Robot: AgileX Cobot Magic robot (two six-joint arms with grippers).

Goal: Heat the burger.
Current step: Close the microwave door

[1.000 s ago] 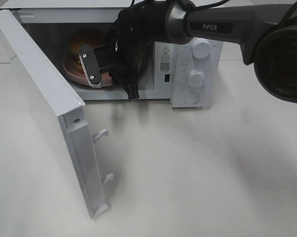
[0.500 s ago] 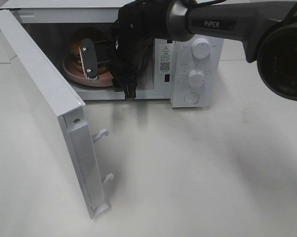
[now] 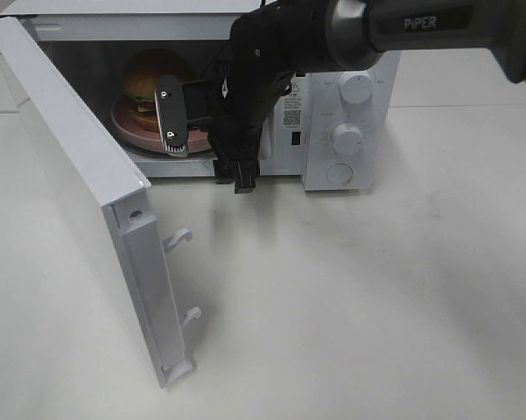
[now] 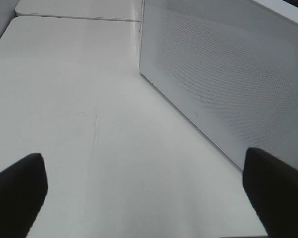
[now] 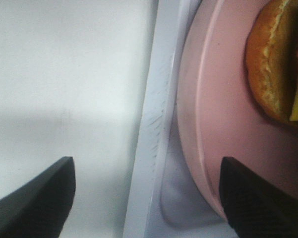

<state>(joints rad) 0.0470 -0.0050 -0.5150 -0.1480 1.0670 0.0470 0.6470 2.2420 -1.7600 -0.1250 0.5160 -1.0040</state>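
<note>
The burger (image 3: 150, 77) sits on a round pink plate (image 3: 129, 129) inside the open white microwave (image 3: 341, 122). My right gripper (image 3: 177, 118) hovers at the oven's mouth, just in front of the plate's near rim. In the right wrist view its dark fingertips (image 5: 37, 198) stand wide apart, so the right gripper (image 5: 146, 198) is open, with only the plate (image 5: 223, 114) rim and the oven sill between them. The burger (image 5: 280, 64) shows beyond. My left gripper (image 4: 146, 198) is open over bare table beside a white perforated microwave panel (image 4: 223, 84); it is out of the high view.
The microwave door (image 3: 79, 175) swings far out to the left, its latch hooks (image 3: 182, 236) pointing right. Two knobs (image 3: 357, 87) and a round button (image 3: 339, 173) sit on the control panel. The white table (image 3: 376, 306) stretches in front.
My right gripper has opened and let go of the plate, and has drawn back a little from the oven cavity. The plate with the burger stays inside. The left gripper is unchanged.
</note>
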